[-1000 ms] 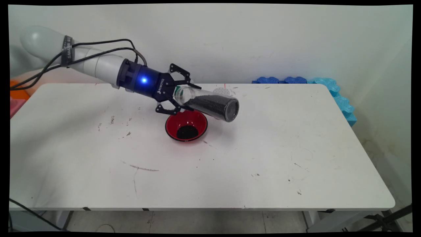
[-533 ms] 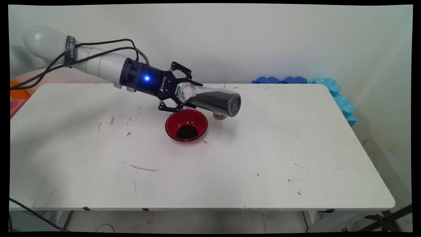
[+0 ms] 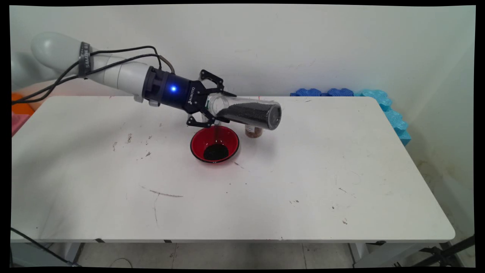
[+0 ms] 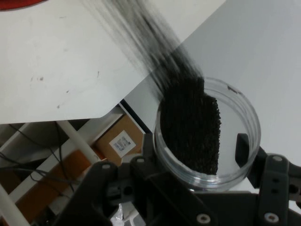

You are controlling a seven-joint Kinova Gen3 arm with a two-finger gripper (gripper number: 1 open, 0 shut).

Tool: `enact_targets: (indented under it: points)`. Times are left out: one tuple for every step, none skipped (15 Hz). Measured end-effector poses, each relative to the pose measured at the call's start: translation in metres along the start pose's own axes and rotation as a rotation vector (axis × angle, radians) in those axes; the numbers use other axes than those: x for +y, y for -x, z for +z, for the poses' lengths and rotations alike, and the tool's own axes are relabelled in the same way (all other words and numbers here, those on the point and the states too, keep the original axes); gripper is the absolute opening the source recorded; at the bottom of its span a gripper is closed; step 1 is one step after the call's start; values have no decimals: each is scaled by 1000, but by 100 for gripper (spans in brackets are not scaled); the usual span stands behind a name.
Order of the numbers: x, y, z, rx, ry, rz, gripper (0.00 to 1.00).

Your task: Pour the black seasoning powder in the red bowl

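My gripper [image 3: 214, 108] is shut on a clear jar [image 3: 246, 112] of black grains, held nearly on its side with its open mouth toward the hand and its base to the right. A thin stream of grains falls from the mouth into the red bowl [image 3: 214, 144] right below, which has a dark heap in its bottom. In the hand view the jar's round mouth [image 4: 207, 134] sits between the fingers and the black grains [image 4: 190, 127] stream out of it across the picture. A small brown-filled jar [image 3: 254, 131] stands on the table behind the held jar.
The white table [image 3: 303, 182] bears scuff marks and a few stray specks. Blue foam pieces [image 3: 363, 98] lie along its far right edge. Orange and pink things [image 3: 19, 110] show at the left edge. Black cables hang from the arm.
The arm has lifted the jar's base end, tipping its mouth down, and shifted slightly right. Grains now pour into the bowl. The small jar behind has come into view.
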Motion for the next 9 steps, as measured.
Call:
enact_targets:
  points:
    - [0,0,0,0,1,-3,0]
    - [-1,1,1,1,2,-6,0]
    - [-1,1,1,1,3,-8,0]
    - [-2,1,1,1,3,-11,0]
    - [-2,2,2,1,4,-12,0]
    - [-2,2,2,1,4,-14,0]
    - [-3,2,2,1,4,-15,0]
    - [-3,2,2,1,5,-17,0]
    - [-3,2,3,1,5,-18,0]
